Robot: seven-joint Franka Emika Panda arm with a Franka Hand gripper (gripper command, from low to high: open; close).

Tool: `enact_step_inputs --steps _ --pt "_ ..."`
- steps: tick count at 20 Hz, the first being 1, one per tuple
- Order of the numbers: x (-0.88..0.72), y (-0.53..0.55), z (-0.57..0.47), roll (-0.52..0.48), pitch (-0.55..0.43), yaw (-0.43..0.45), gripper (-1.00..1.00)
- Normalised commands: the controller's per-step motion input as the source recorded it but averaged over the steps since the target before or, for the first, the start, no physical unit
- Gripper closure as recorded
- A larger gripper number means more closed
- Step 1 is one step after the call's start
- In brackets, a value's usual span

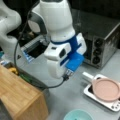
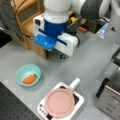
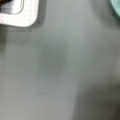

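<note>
I see the teal bowl [image 2: 28, 74] at the lower left of a front view with an orange carrot [image 2: 29, 79] lying inside it, and the same bowl's rim [image 1: 78, 114] sits at the bottom edge in a front view and in the upper right corner of the wrist view [image 3: 116, 7]. The gripper itself is hidden from me behind the arm's white and blue wrist housing [image 2: 55, 40], so I cannot tell whether its fingers are spread or pressed together; the wrist view shows none of them, mostly bare grey table [image 3: 60, 65]. The bowl lies apart from the arm. To the lower right I see a pink pan [image 2: 60, 102] resting on a white hotplate [image 2: 79, 102], and a wooden cabinet [image 1: 20, 97] at the lower left.
</note>
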Motion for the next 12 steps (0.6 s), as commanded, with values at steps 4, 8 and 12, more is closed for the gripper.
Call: enact_step_inputs --steps 4,8,12 --pt "0.88 -0.37 0.01 -0.108 0.292 -0.057 -1.0" --pt "0.84 -0.42 -0.15 -0.088 0.325 0.019 -1.0" --pt "0.62 -0.34 0.01 -0.045 0.32 0.08 -1.0"
